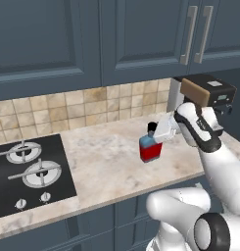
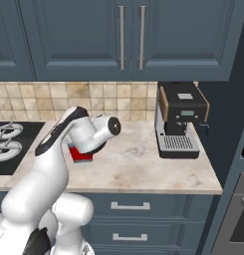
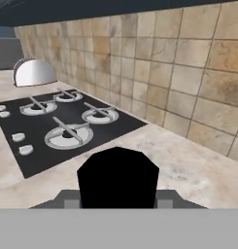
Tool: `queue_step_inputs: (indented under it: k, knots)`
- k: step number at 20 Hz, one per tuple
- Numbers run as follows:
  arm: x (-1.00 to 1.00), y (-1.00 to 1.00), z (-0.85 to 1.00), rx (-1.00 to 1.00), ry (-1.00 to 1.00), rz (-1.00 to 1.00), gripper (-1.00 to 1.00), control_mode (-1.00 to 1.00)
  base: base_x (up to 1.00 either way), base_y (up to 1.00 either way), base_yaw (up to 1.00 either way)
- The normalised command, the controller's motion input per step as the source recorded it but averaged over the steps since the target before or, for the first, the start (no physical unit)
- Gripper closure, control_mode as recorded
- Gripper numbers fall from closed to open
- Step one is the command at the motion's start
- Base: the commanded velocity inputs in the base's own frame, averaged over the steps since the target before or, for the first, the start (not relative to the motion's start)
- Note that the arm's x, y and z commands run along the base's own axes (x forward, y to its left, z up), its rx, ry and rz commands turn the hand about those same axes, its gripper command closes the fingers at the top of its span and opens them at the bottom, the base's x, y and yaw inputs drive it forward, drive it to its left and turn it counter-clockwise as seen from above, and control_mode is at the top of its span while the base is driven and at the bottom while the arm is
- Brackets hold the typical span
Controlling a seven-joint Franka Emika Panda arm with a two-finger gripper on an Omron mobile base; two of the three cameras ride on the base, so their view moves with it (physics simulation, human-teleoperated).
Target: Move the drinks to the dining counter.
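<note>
Gripper (image 1: 158, 133) closed around flat blue bottle with red label and black cap (image 1: 150, 147), held upright just above narrow beige marble counter (image 1: 111, 162). Black stove (image 1: 23, 171) to its left, tan tiled backsplash (image 1: 82, 110) behind, black coffee machine (image 2: 179, 119) at right.

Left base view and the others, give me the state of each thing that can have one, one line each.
Blue bottle: upright, cap on, just above the marble counter, gripped.
Claw: shut on the blue bottle.
Stove: burners bare, no flame visible.
Upper cabinet doors: closed.
Drawers: closed.
Coffee machine: nothing on its drip tray.
</note>
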Motion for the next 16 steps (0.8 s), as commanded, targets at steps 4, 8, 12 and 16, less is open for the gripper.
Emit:
queue_step_inputs:
  k: [4, 8, 12, 16]
  knots:
    - [-0.54, -0.05, 0.06, -0.01, 0.03, -0.09, 1.0, -1.0, 0.0, 0.0, 0.0]
    - [-0.49, 0.0, 0.0, 0.0, -0.03, -0.02, 1.0, -1.0, 0.0, 0.0, 0.0]
    - [-0.43, 0.0, 0.37, 0.0, 0.0, 0.0, 1.0, -1.0, 0.0, 0.0, 0.0]
    - [-0.34, 0.0, 0.7, 0.0, 0.03, 0.0, 1.0, -1.0, 0.0, 0.0, 0.0]
